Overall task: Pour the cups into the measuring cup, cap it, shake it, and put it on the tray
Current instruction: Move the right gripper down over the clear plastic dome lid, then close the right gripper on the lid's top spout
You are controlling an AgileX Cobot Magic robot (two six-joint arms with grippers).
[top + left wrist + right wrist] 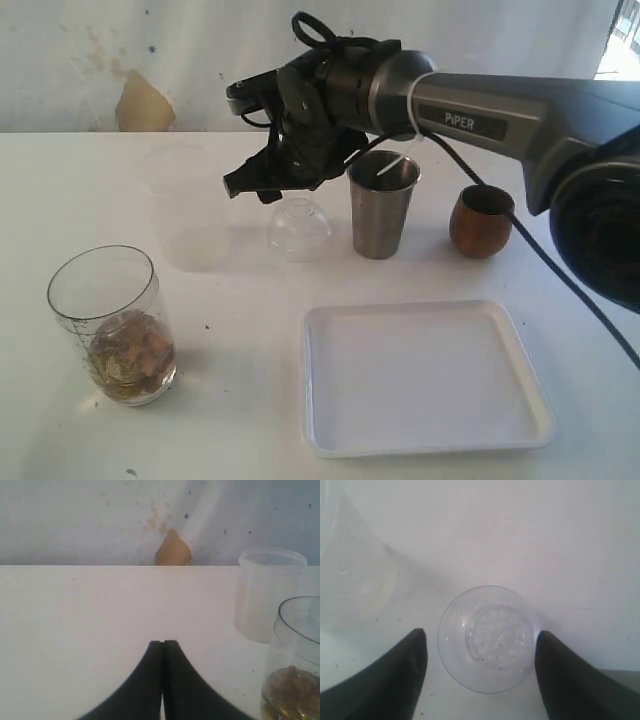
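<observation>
Bench (60, 180): white, 1.
Tray (425, 378): white, 1, front-right.
Measuring cup (110, 325): clear, 1, brown bits in bottom, front-left, near left end effector (162, 644) (fingers together).
Cups, 2: steel tumbler (383, 205), wooden cup (481, 220), behind tray.
Dome lid (298, 228): clear, 1, between the spread-apart fingers of right end effector (480, 631).

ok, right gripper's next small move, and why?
Probably lower the right gripper and close on the small clear dome-shaped lid: it is open with the lid centred between its fingers, and the clear graduated measuring cup already holds contents, uncapped.
</observation>
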